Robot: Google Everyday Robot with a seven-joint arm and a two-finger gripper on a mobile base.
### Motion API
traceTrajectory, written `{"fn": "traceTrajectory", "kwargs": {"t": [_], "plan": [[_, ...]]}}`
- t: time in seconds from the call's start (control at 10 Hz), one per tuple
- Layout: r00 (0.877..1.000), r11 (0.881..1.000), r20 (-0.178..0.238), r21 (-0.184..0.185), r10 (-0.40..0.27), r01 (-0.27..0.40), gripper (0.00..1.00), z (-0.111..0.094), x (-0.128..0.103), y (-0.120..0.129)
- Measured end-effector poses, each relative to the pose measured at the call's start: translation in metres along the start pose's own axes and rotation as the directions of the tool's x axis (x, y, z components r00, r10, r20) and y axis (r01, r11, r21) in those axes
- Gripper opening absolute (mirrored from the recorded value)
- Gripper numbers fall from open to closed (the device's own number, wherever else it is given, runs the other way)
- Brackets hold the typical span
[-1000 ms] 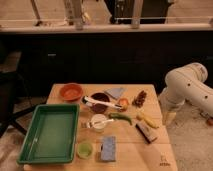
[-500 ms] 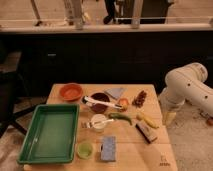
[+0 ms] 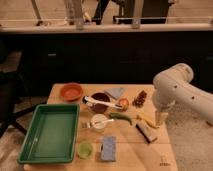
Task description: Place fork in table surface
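Note:
The fork (image 3: 96,123) is a thin pale silvery piece lying across the white cup (image 3: 100,121) near the middle of the table surface (image 3: 132,152), its tines poking out to the left. My gripper (image 3: 161,119) hangs fingers-down from the white arm (image 3: 172,87) over the table's right edge, beside a banana (image 3: 146,120). It is well right of the fork, open, with nothing between its fingers.
A green tray (image 3: 30,150) fills the left front. Around the cup are an orange bowl (image 3: 71,91), a dark bowl with a white-handled utensil (image 3: 99,102), a green pepper (image 3: 121,118), a dark bar (image 3: 146,132), a blue sponge (image 3: 108,148) and a green cup (image 3: 85,149).

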Motion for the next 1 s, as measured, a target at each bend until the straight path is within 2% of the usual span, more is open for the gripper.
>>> {"fn": "traceTrajectory", "kwargs": {"t": [0.3, 0.7, 1.0], "plan": [[0.998, 0.999, 0.025, 0.012, -0.053, 0.053, 0.80, 0.000, -0.027, 0.004], [0.991, 0.992, 0.054, -0.008, -0.125, 0.125, 0.80, 0.013, -0.059, 0.000], [0.986, 0.989, 0.083, -0.026, -0.144, 0.147, 0.80, 0.023, -0.071, -0.013]]}}
